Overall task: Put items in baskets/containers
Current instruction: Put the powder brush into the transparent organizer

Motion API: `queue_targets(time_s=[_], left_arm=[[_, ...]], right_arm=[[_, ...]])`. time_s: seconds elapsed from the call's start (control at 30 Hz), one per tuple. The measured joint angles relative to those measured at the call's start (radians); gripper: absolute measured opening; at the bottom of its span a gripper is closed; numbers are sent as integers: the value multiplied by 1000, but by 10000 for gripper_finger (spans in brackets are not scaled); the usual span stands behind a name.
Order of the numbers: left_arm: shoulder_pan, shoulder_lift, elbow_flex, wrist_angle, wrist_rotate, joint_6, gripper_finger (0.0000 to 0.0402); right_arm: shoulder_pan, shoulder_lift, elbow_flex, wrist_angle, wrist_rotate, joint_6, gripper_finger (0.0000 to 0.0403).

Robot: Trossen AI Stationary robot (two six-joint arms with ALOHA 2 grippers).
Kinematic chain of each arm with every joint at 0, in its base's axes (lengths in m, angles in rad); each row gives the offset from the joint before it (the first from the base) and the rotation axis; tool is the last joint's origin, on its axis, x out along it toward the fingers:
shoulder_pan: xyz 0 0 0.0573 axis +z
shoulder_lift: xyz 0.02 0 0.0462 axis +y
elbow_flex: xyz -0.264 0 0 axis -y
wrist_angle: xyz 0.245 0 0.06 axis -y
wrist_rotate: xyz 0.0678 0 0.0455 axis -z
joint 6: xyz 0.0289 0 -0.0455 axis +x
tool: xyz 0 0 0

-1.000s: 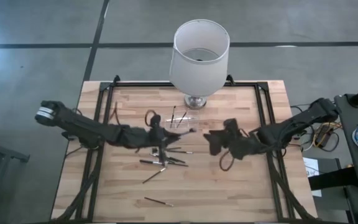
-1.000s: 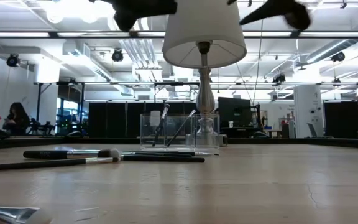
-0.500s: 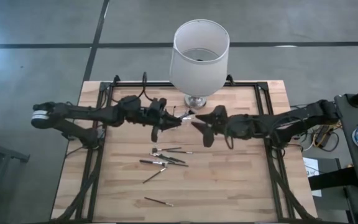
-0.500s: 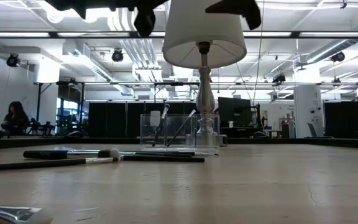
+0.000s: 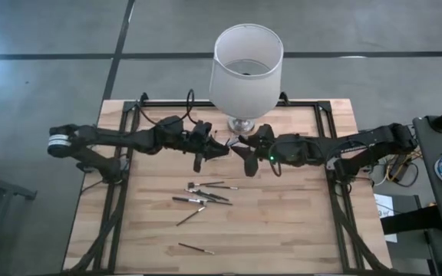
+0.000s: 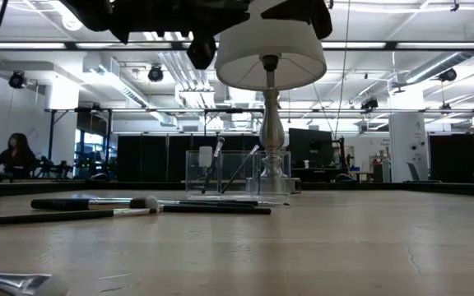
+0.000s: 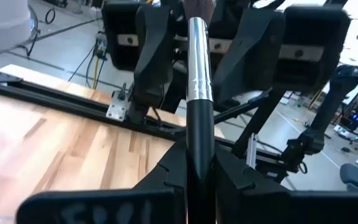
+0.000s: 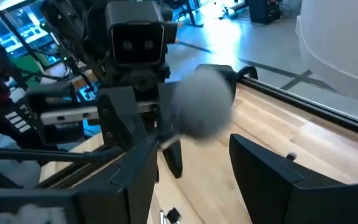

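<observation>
The left gripper point(image 7: 199, 163) was clamped on a dark-handled brush point(image 7: 197, 93), held above the table near its far edge, just in front of the lamp point(image 5: 245, 65). The brush's long axis ran straight out from the left fingers toward the right gripper point(image 8: 191, 168), bristle end leading. The right gripper faced it with fingers spread apart and empty, the bristle tuft sitting between or just short of those fingers; which one could not be told. A handover appeared to be in hand, and it turned on the brush staying in line with that gap. The clear holder point(image 6: 235, 174), already containing two brushes, stood beside the lamp base, beneath the two grippers. The remaining brushes point(image 5: 204, 192) lay flat mid-table, well apart from both grippers.
</observation>
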Motion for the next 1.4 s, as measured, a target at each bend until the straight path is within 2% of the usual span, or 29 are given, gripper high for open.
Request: queue_targets(time_s=[0.3, 0.5, 0.97, 1.4], left_arm=[[0, -1, -12, 52, -14, 3, 37], [-1, -2, -16, 60, -7, 5, 37], [9, -3, -26, 67, -27, 2, 37], [10, -3, -26, 73, -19, -10, 37]], right_arm=[[-15, -7, -30, 7, -14, 142, 194], [-19, -7, -43, 66, -14, 150, 194], [-3, -14, -44, 53, -161, 166, 194], [-27, -19, -44, 64, -92, 229, 194]])
